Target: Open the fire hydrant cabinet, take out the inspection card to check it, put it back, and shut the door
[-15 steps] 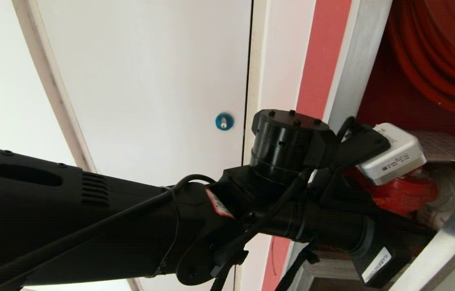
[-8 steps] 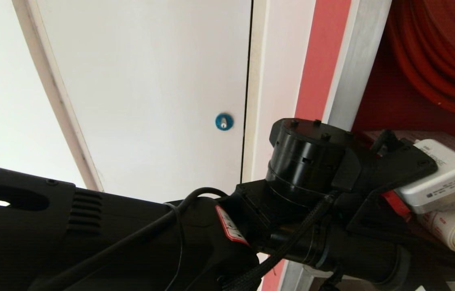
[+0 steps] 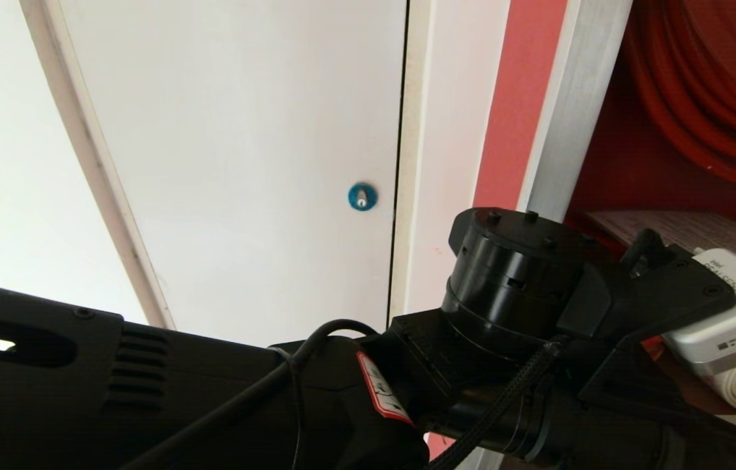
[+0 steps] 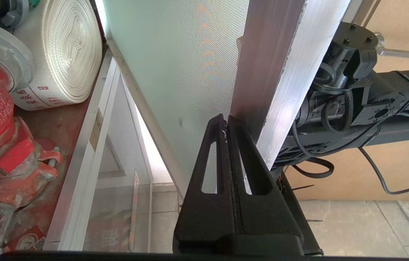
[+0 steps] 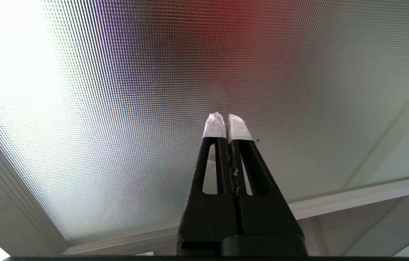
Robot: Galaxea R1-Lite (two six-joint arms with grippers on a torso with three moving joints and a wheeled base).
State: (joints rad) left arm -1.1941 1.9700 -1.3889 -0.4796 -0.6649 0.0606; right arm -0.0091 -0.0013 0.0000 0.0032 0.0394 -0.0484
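We see the left gripper [image 4: 226, 121] with its jaws closed, empty, touching the silver frame edge of the door [image 4: 175, 61] at frame centre. The fire hydrant cabinet [image 3: 681, 117] stands open, upper right. The right gripper [image 5: 226, 121] is closed too, near patterned glass.

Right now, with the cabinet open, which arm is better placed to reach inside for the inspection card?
Left, probably. Its shut left end effector sits at the silver-framed glass door's edge beside the open cabinet; the shut right end effector faces only textured glass.
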